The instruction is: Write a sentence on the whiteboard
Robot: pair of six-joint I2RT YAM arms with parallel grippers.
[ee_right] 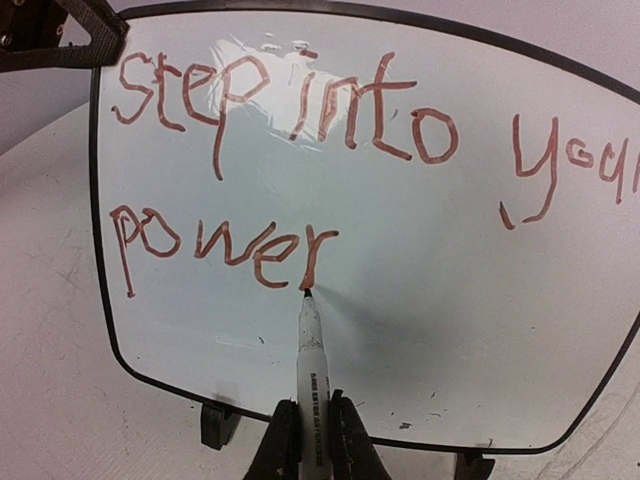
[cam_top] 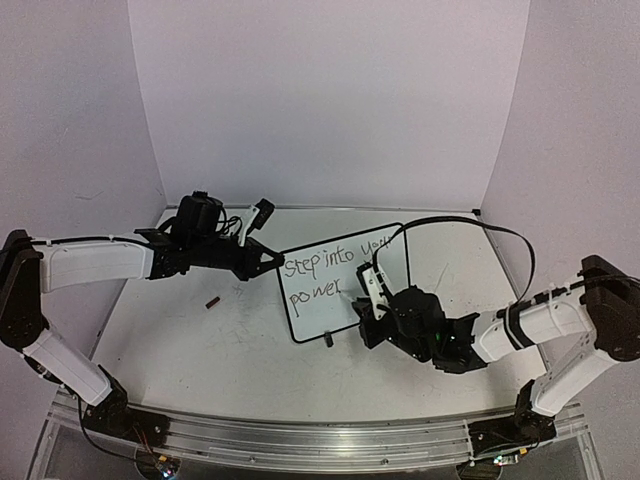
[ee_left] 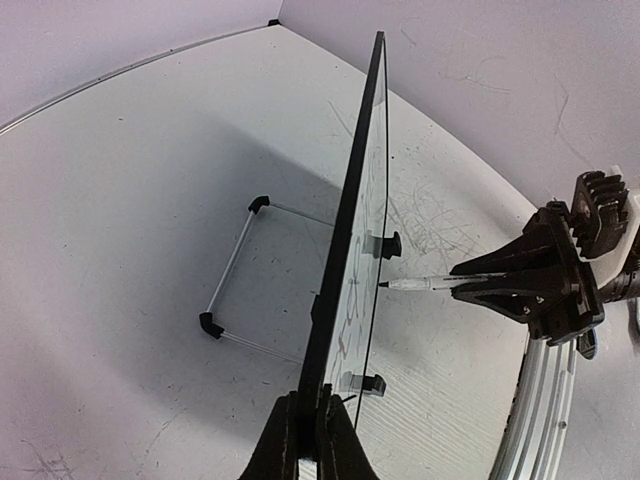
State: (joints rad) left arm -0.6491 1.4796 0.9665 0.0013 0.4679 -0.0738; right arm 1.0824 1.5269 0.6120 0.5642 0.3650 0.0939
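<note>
The right pincer [ee_right: 306, 440] pinches the marker [ee_right: 311, 350], its axis pointing at the whiteboard [ee_right: 420, 320], tip at the last "r" of the sentence [ee_right: 345, 120]. The left pincer [ee_left: 310, 435] clamps the board's edge.

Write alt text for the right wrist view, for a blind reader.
A marker held in the right tool touches its tip to the whiteboard, at the foot of the last letter of the sentence "step into your power". The left tool grips the board's upper left corner.

High overview, two close whiteboard [cam_top: 345, 285] views
</note>
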